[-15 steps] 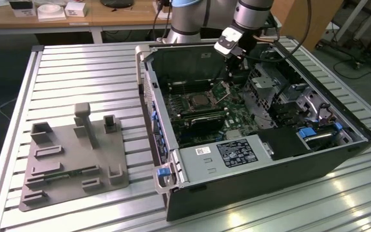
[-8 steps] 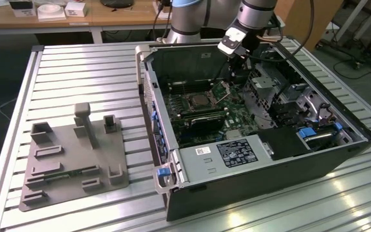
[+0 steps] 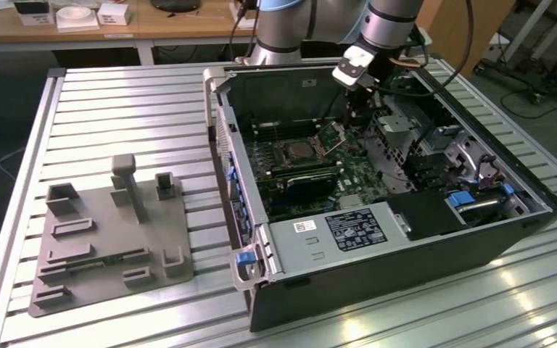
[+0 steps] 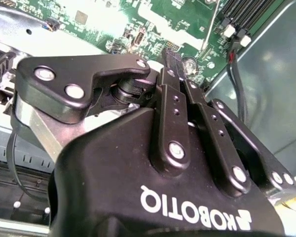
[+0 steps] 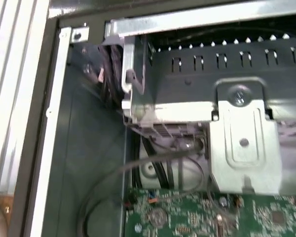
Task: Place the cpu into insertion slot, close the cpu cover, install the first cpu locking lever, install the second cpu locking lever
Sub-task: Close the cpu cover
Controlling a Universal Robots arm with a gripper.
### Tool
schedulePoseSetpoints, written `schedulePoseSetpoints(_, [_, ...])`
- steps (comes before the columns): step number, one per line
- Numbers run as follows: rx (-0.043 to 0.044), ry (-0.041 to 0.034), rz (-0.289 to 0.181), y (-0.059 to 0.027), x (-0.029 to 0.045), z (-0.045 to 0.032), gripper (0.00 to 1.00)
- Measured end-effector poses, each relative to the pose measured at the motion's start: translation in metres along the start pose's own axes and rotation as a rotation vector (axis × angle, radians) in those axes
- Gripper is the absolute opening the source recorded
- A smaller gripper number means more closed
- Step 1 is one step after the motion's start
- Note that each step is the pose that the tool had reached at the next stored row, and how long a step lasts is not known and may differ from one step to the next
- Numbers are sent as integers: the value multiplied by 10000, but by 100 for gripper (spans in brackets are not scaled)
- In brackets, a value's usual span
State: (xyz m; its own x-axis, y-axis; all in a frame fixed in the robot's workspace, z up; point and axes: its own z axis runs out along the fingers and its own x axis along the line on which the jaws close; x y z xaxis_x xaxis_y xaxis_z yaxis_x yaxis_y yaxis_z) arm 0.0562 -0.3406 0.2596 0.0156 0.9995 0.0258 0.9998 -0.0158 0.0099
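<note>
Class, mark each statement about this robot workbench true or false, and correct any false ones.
1. The computer case lies open on the slatted table. True.
2. The grey holder plate lies to the exterior view's right of the case. False: it lies to the case's left in that view.
3. The tool hangs over the green circuit board. True.
4. The chip socket sits on the grey holder plate. False: it is on the circuit board inside the case.
</note>
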Motion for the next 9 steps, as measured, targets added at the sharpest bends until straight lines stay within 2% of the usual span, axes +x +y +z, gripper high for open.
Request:
schedulePoseSetpoints(3, [46, 0, 2, 30, -1, 50, 11])
schedulePoseSetpoints(9, [87, -1, 3, 30, -3, 145, 11])
